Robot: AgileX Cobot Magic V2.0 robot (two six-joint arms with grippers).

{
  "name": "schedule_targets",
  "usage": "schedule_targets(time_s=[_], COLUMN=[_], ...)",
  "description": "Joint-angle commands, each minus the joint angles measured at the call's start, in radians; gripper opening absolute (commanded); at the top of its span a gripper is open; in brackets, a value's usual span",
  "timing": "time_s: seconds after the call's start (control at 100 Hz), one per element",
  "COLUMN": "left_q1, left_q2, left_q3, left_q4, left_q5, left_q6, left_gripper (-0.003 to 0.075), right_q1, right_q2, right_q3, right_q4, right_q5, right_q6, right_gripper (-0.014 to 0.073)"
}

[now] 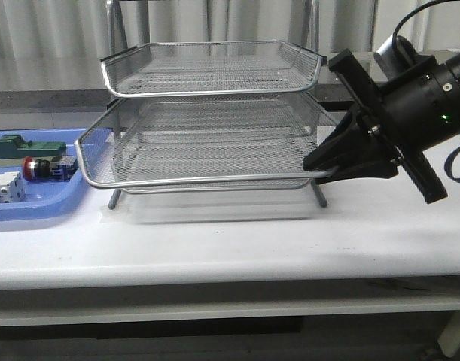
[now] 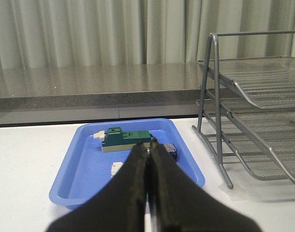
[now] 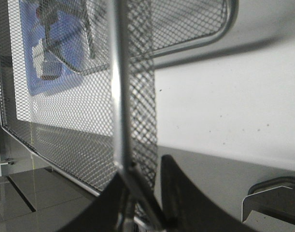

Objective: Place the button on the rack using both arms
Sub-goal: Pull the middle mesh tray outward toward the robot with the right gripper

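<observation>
While my right pincer (image 1: 324, 167) gripped the front corner rim of the lower tray of the two-tier silver wire-mesh rack (image 1: 214, 120), I judged a skewed pull might drag the whole stand across the white table (image 1: 237, 241). My left pincer (image 2: 148, 151) was closed on nothing, hovering in front of the blue plastic bin (image 2: 70, 188). There the small red-headed push-button switch (image 1: 45, 168) lay on its side, long axis running left to right, red head pointing left, away from the rack.

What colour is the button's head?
Red, seen best in the front view: the button lies in the blue tray.
</observation>
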Motion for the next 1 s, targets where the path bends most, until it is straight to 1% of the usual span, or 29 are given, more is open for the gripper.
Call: schedule_targets(time_s=[0.0,0.24,0.32,0.37,0.44,0.56,0.66,0.81,0.92,0.99], left_q1=[0.003,0.003,0.003,0.003,0.003,0.003,0.003,0.003,0.003,0.003], left_q2=[-0.031,-0.031,-0.031,-0.031,-0.031,-0.031,-0.031,-0.031,-0.031,-0.031], left_q3=[0.055,0.055,0.055,0.055,0.055,0.055,0.055,0.055,0.055,0.055], left_q4=[-0.006,-0.006,-0.006,-0.006,-0.006,-0.006,-0.006,-0.006,-0.006,-0.006], left_q5=[-0.088,-0.088,-0.088,-0.088,-0.088,-0.088,-0.088,-0.088,-0.088,-0.088], left_q6=[-0.011,-0.011,-0.011,-0.011,-0.011,-0.011,-0.011,-0.011,-0.011,-0.011], left_gripper=[-0.0021,-0.0021,-0.0021,-0.0021,-0.0021,-0.0021,-0.0021,-0.0021,-0.0021,-0.0021], right_q1=[0.001,0.001,0.001,0.001,0.001,0.001,0.001,-0.001,-0.001,-0.001], right_q2=[-0.061,-0.083,-0.083,-0.085,-0.089,-0.104,-0.129,-0.176,-0.215,-0.242], right_q3=[0.011,0.047,0.047,0.047,0.047,0.047,0.047,0.047,0.047,0.047], right_q4=[-0.019,-0.023,-0.023,-0.023,-0.023,-0.023,-0.023,-0.052,-0.115,-0.178], right_q5=[0.025,0.025,0.026,0.026,0.026,0.026,0.026,0.026,0.034,0.037], right_q6=[-0.019,-0.021,-0.021,-0.022,-0.028,-0.049,-0.06,-0.06,-0.049,-0.012], right_gripper=[0.0125,0.0126,0.0147,0.0175,0.0237,0.0372,0.0434,0.0437,0.0437,0.0437])
